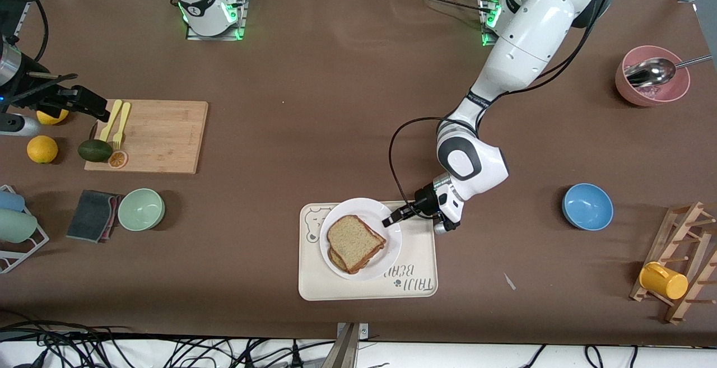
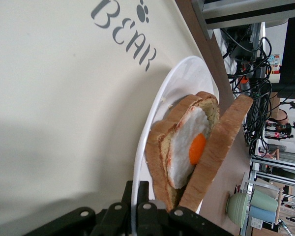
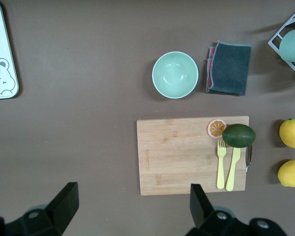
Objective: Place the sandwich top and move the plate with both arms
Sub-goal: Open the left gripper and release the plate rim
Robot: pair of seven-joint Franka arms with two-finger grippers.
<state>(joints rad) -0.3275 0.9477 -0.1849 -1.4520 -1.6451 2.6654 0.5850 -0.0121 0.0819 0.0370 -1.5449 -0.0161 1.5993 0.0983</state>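
Note:
The white plate (image 1: 358,206) sits on the cream bear tray (image 1: 313,289). The sandwich top (image 1: 354,240), a tan speckled slice with a brown crust, lies on the slice with the fried egg (image 1: 336,260). In the left wrist view the top slice (image 2: 221,142) leans over the egg slice (image 2: 187,147). My left gripper (image 1: 387,222) is shut on the plate's rim at the side toward the left arm's end; the rim (image 2: 182,83) runs between its fingers (image 2: 136,189). My right gripper (image 1: 92,105) is open and empty in the air, over the wooden cutting board's edge (image 3: 132,196).
The cutting board (image 1: 162,135) holds a yellow fork and knife, an avocado (image 1: 94,150) and an orange slice, with lemons beside it. A green bowl (image 1: 141,209) and grey cloth (image 1: 92,215) lie nearer the camera. A blue bowl (image 1: 587,206), pink bowl (image 1: 652,79) and wooden rack (image 1: 680,267) stand toward the left arm's end.

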